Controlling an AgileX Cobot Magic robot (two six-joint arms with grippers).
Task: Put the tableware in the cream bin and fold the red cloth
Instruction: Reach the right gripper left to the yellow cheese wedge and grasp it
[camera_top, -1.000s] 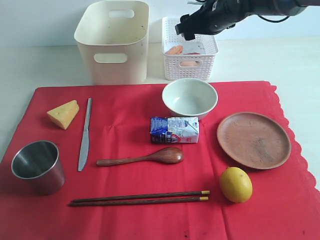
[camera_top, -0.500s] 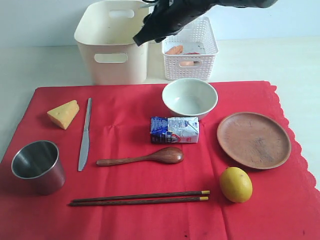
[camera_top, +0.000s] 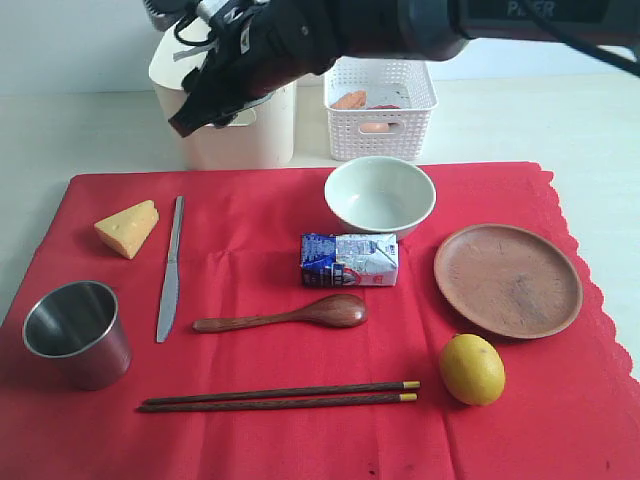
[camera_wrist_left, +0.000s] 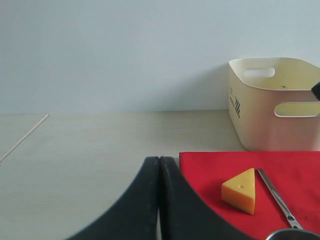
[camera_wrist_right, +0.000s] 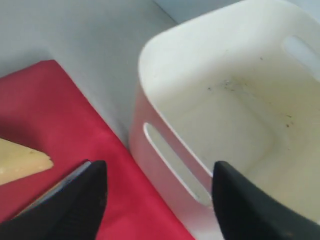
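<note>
Red fabric is covering most of the table in the exterior view: the red cloth (camera_top: 560, 420) is lying flat and unfolded, scalloped along its right edge. All the tableware is sitting on it: steel cup (camera_top: 75, 333), silver table knife (camera_top: 170, 268), wooden spoon (camera_top: 285, 317), chopsticks (camera_top: 280, 396), pale green bowl (camera_top: 380, 195) and brown plate (camera_top: 507, 279), together with the cheese (camera_top: 127, 228), milk carton (camera_top: 350, 260) and lemon (camera_top: 471, 369). The cream bin (camera_top: 245, 135) is standing just beyond the cloth's far edge, beside the white basket (camera_top: 380, 120). The right gripper (camera_top: 190, 118) is reaching across the middle and hanging in front of the bin, above the cloth's far left part.

In the left wrist view the left gripper (camera_wrist_left: 159, 165) is showing its fingers pressed together with nothing between them, off the cloth's (camera_wrist_left: 205, 175) corner. The cheese (camera_wrist_left: 240, 190), knife (camera_wrist_left: 277, 192) and bin (camera_wrist_left: 260, 120) are lying ahead of it.

In the right wrist view the right gripper (camera_wrist_right: 159, 167) is standing wide open and carrying nothing. The bin (camera_wrist_right: 225, 115) is showing a bare floor with a few specks. The cloth (camera_wrist_right: 45, 110) and cheese (camera_wrist_right: 20, 160) are lying below.

Judging from this, the first pickup is only starting, probably the knife. That is calling for a descent to the cloth and a low pinch across a thin, flat, slippery blade.
</note>
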